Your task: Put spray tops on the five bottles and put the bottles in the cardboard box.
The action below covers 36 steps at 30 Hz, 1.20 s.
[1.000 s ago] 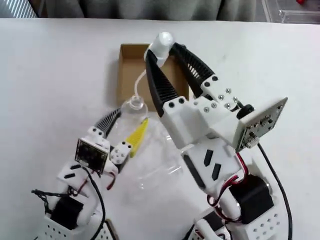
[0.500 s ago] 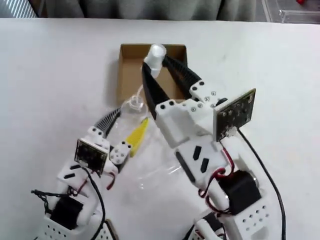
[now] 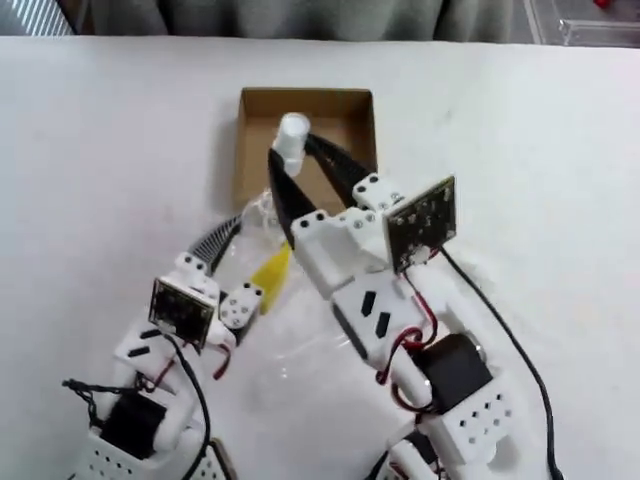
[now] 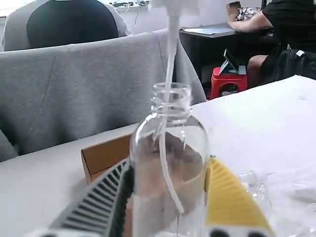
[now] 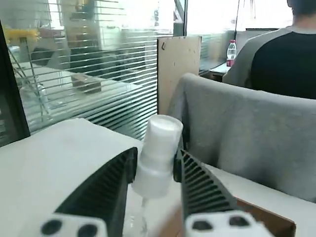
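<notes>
Step in hand: fitting a top. My left fingers (image 4: 106, 200) clamp the clear plastic bottle (image 4: 192, 163) upright on the white desk (image 3: 100, 120), just outside the shallow brown cardboard box (image 3: 255, 150). My right fingers (image 5: 106, 187) pinch the white spray top (image 5: 157, 158) above the neck, with its dip tube (image 4: 170, 59) already inside. Next, I judge: lower straight, seat, twist. No readable print.

High camera looking down over table (image 3: 120, 120), wrist cameras close, level — facing the room, all sharing spray top (image 5: 157, 155), bottle (image 4: 168, 163)
</notes>
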Each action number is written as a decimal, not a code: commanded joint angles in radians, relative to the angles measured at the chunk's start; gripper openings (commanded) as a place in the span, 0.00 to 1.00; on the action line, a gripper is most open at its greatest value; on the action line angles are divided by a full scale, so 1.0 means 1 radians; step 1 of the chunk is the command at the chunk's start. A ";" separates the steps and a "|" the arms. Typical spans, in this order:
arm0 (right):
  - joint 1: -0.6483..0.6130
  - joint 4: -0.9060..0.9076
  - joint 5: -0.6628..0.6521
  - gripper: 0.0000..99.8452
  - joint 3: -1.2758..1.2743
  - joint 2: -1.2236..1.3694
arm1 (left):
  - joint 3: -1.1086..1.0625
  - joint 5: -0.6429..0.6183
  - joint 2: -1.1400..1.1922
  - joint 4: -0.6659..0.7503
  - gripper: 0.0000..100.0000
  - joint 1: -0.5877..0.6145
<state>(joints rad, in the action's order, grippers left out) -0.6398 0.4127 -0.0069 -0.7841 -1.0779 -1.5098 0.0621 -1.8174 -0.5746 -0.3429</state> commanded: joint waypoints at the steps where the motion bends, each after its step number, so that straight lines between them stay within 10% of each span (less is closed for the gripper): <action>1: -0.033 -0.018 -0.005 0.02 0.005 -0.012 | 0.011 0.005 -0.015 0.025 0.06 -0.007; 13: -0.059 0.107 -0.005 0.23 0.012 -0.016 | 0.008 0.003 -0.015 0.057 0.06 0.035; 26: -0.051 0.277 0.037 0.21 0.351 -0.005 | 0.008 0.003 -0.015 0.054 0.06 0.035; 31: -0.008 0.268 0.037 0.00 0.373 -0.002 | 0.006 0.003 -0.015 0.052 0.06 0.035; 36: 0.091 0.229 0.037 0.08 0.374 0.085 | -0.003 0.003 -0.015 0.057 0.06 0.035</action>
<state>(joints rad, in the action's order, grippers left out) -0.6122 0.6813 0.0207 -0.4649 -1.0549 -1.5267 0.0621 -1.8174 -0.5470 -0.3184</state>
